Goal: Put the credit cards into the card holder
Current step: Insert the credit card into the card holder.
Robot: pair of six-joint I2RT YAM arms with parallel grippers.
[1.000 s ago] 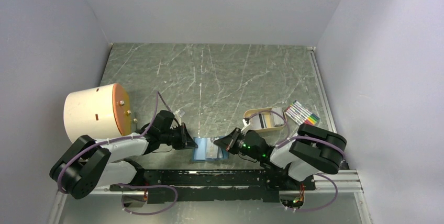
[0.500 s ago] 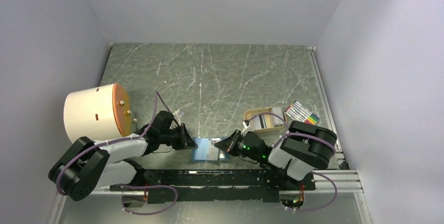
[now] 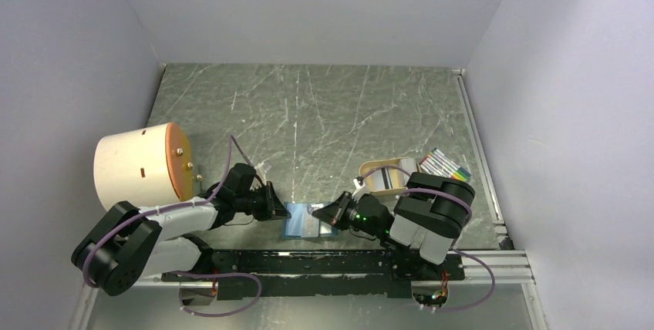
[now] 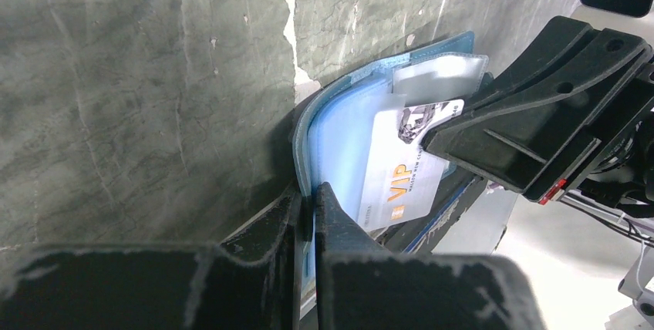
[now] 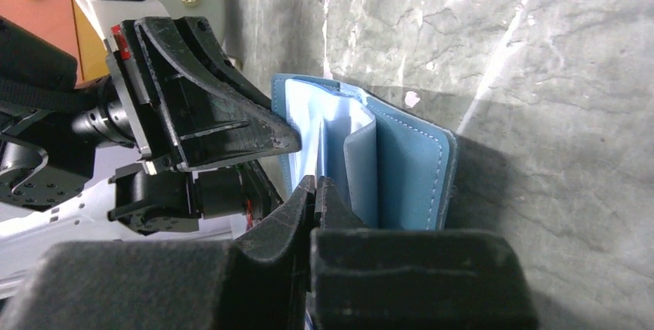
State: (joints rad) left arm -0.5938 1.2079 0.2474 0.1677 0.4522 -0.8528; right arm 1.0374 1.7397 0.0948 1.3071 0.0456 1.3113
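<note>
The teal-blue card holder [image 3: 302, 222] lies open near the table's front edge, between the two arms. My left gripper [image 4: 310, 191] is shut on its left edge, with the blue cover [image 4: 339, 126] curving up from the jaws. My right gripper [image 5: 316, 182] is shut on a pale credit card [image 4: 401, 180] printed with VIP. That card lies slanted across the holder's clear inner sleeves [image 5: 339, 133]. In the left wrist view the right gripper [image 4: 429, 134] pinches the card's far end. More credit cards [image 3: 395, 177] sit in the tan tray.
The tan oval tray [image 3: 369, 170] stands right of the holder, with a pack of coloured markers [image 3: 446, 164] beyond it. A large white cylinder with an orange face [image 3: 139, 164] stands at the left. The black arm rail [image 3: 308, 259] runs just below the holder.
The right arm's elbow and upper links have swung left, closer to the holder. Its gripper stays at the holder with the card. The left arm has not moved.
</note>
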